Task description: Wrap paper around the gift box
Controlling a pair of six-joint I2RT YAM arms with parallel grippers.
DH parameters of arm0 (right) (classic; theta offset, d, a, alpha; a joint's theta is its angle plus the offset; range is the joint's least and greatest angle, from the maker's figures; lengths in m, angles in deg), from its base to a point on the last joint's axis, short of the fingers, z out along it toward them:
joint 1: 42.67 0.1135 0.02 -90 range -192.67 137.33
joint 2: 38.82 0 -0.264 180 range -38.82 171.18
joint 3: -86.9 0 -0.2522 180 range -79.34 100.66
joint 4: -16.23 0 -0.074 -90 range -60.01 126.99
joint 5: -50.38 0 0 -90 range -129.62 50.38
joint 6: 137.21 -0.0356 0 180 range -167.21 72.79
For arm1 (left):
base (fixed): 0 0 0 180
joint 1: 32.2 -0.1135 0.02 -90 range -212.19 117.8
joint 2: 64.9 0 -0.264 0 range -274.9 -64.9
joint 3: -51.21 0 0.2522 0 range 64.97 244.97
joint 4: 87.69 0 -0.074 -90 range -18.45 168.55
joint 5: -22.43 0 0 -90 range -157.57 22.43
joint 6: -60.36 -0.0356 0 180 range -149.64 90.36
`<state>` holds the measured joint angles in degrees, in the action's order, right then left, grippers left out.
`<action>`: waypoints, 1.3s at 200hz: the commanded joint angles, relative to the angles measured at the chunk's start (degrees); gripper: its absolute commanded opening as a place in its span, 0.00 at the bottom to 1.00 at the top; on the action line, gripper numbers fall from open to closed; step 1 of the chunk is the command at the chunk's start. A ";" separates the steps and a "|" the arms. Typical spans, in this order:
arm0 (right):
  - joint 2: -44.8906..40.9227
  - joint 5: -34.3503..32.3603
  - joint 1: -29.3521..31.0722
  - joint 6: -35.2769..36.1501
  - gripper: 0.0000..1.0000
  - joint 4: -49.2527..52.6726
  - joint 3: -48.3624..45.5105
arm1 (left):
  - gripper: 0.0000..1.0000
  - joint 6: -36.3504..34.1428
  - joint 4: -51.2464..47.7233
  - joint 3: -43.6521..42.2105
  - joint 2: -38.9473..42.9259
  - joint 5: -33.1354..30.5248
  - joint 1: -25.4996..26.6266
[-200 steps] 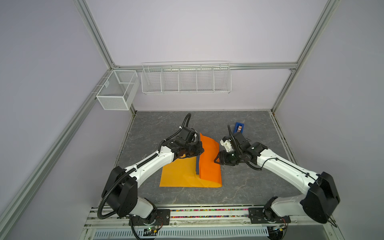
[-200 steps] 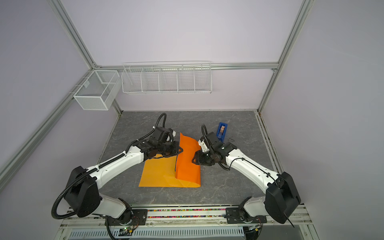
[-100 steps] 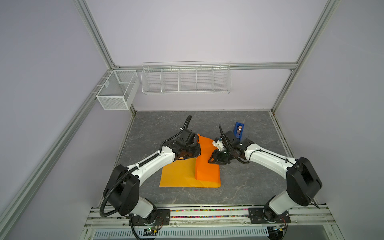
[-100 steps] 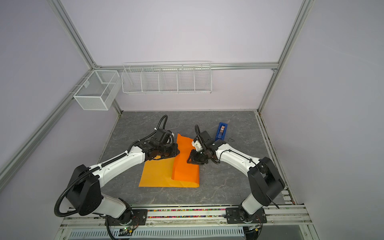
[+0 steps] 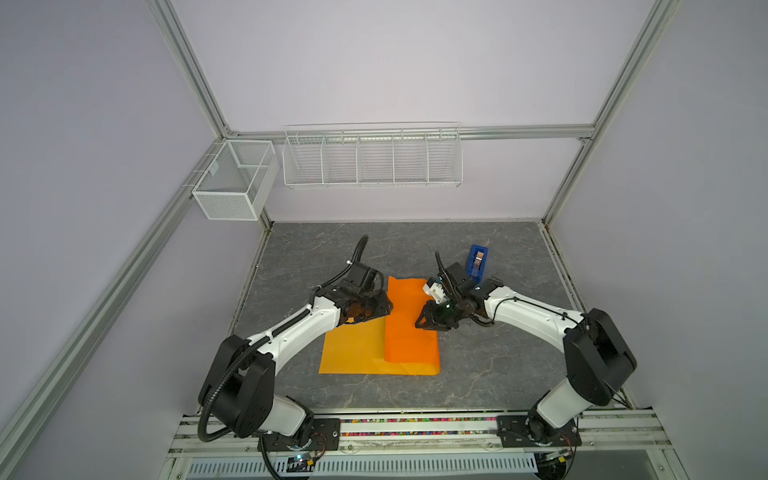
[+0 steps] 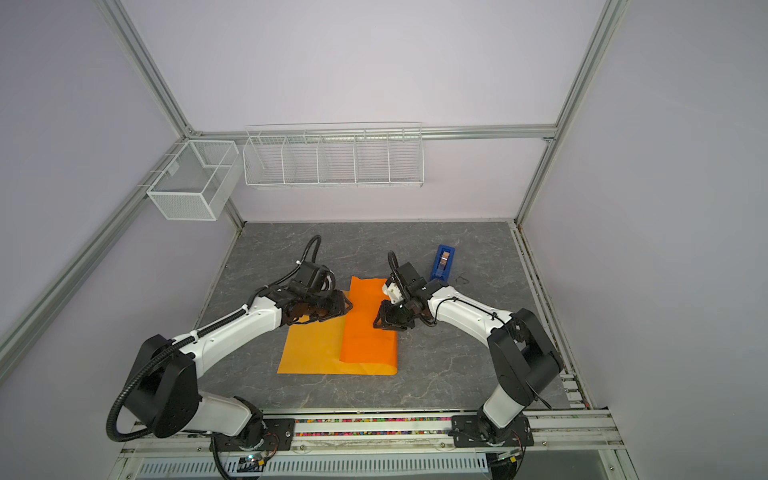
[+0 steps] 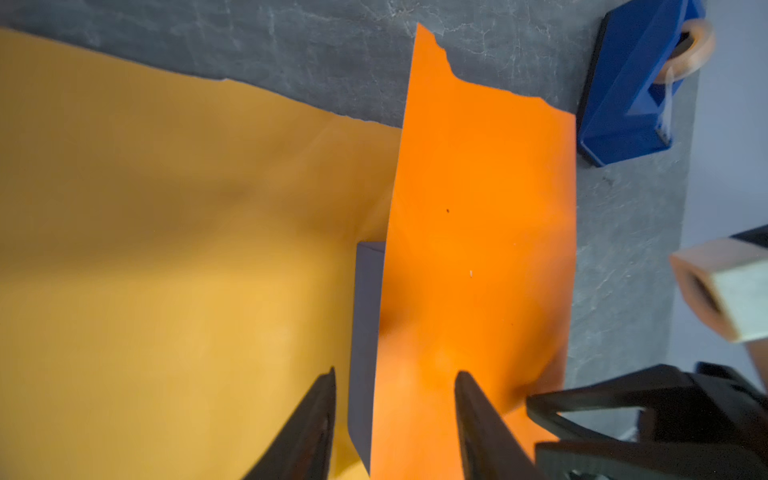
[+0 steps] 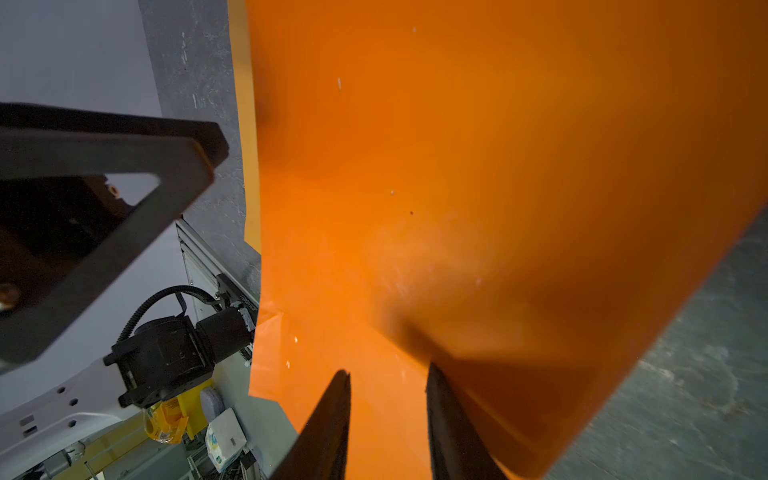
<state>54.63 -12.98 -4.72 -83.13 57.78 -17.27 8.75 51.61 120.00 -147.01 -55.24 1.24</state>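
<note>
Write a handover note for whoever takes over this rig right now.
Left gripper: open, jaws either side of the flap's free edge, holding nothing.
Right gripper: part shut, tips over the flap near its folded side.
The gift box sits on the paper, nearly hidden under the flap; only a strip shows in the left wrist view.
Tape dispenser: on the table behind the right gripper.
Done: one side folded over the box.
Left: fold the flat side over, tape the seam, close both ends.
</note>
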 commanded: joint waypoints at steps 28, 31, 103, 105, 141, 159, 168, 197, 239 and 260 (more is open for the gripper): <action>1.35 0.00 -0.03 0.93 0.34 1.65 0.34 | 0.59 0.91 6.31 -4.65 0.97 12.02 -0.82; 1.37 -0.07 -0.07 0.94 0.34 1.65 0.34 | 0.60 1.13 6.53 -4.99 0.78 12.15 -0.82; 1.65 -0.17 -0.06 0.93 0.34 1.74 0.09 | 0.61 3.45 13.85 -9.05 -3.99 17.45 -0.80; 1.65 -0.18 -0.07 0.87 0.34 1.74 -0.05 | 0.61 3.45 13.89 -9.03 -4.06 17.43 -0.82; 1.40 -0.30 -0.04 0.85 0.34 2.04 0.29 | 0.51 3.19 13.67 -9.24 -5.72 16.61 -0.73; 0.89 -0.36 -0.12 0.98 0.35 2.55 0.75 | 0.47 3.30 14.00 -9.76 -6.04 16.40 -0.73; 0.48 -0.58 -0.07 1.29 0.36 3.00 1.17 | 0.45 3.19 13.93 -9.93 -6.35 16.25 -0.73; -0.92 -1.93 -0.38 3.08 0.38 5.21 3.15 | 0.41 3.09 14.06 -10.29 -7.83 15.85 -0.73; -5.82 -5.39 -3.49 4.21 0.44 8.27 3.54 | 0.38 4.19 16.01 -11.66 -8.16 16.21 -0.73; -8.20 -8.39 -6.12 3.85 0.54 8.39 1.01 | 0.38 4.64 16.80 -12.11 -8.08 16.71 -0.73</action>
<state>50.43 -17.09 -7.99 -80.16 63.99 -14.37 12.42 69.62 110.16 -153.28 -37.05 0.43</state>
